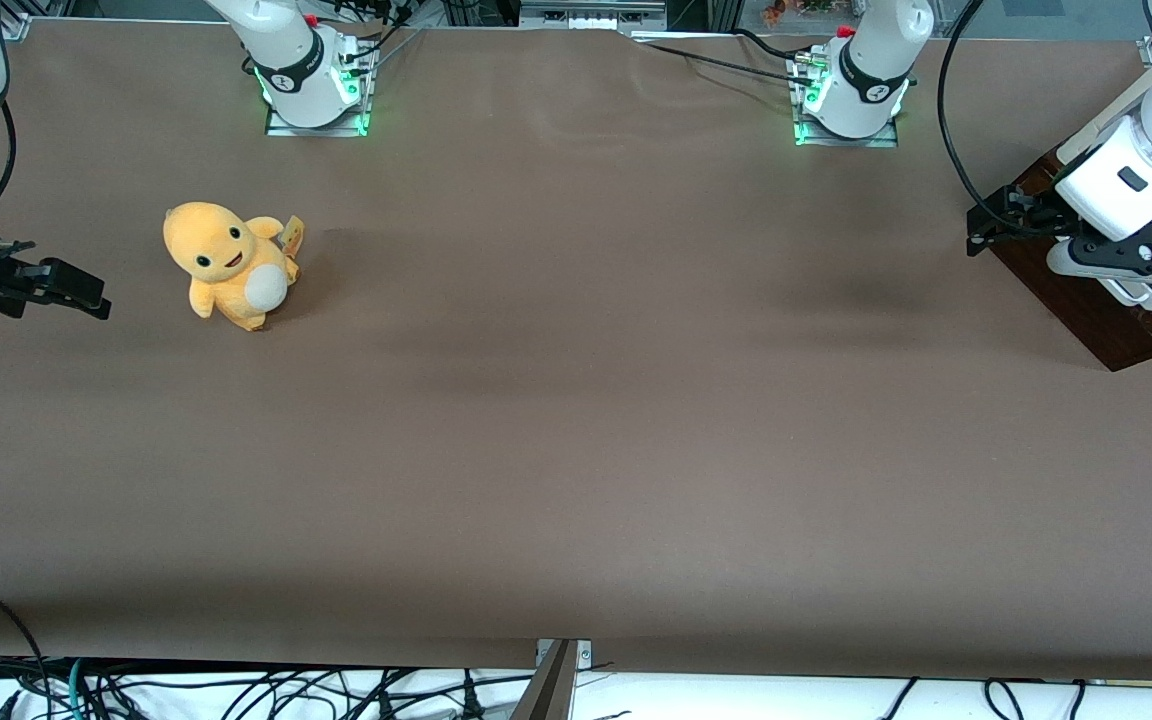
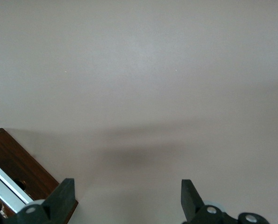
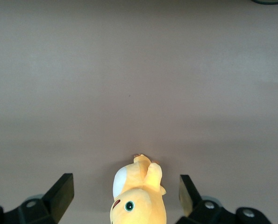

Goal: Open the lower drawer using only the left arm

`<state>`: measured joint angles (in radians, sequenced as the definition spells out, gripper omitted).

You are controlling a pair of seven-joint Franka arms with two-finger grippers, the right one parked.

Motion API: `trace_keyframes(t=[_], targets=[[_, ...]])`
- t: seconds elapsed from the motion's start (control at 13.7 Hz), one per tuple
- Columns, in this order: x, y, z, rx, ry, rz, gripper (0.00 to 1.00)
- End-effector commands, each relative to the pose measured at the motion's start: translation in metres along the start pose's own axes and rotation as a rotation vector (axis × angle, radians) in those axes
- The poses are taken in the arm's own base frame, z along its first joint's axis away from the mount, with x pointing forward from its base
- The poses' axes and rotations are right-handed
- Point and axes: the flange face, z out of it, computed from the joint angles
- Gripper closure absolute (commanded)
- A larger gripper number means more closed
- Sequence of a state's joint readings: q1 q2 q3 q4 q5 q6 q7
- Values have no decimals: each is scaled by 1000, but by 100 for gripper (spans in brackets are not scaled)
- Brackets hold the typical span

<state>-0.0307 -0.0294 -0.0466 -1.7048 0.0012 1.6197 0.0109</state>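
Brown counter, bare across the middle. Yellow plush toy sits toward the parked arm's end. At the working arm's end, left arm hangs over a dark-brown wooden cabinet at the counter's edge. Claw spread wide, holding nothing, fingers over bare counter just beside the cabinet corner. Lower drawer's white bar handle shows on the wood next to the claw; can't tell if drawer's out at all

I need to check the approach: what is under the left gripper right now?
The gripper, fingers open, hangs above bare table just beside the dark-brown drawer unit. Its wrist view shows bare table and one cabinet corner with a white handle. The arm covers the rest.
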Motion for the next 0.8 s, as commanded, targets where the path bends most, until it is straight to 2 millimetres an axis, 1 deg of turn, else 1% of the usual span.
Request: trace_keyframes(t=[0.0,0.44,0.51,0.58,0.73], targets=[[3,1,-5,-19,-5,0,0],[4,2,-3,-10,-12,1,0],[7,2,4,-10,-24,-1,0],[13,2,16,-10,-50,2,0],[13,5,19,-16,-65,5,0]])
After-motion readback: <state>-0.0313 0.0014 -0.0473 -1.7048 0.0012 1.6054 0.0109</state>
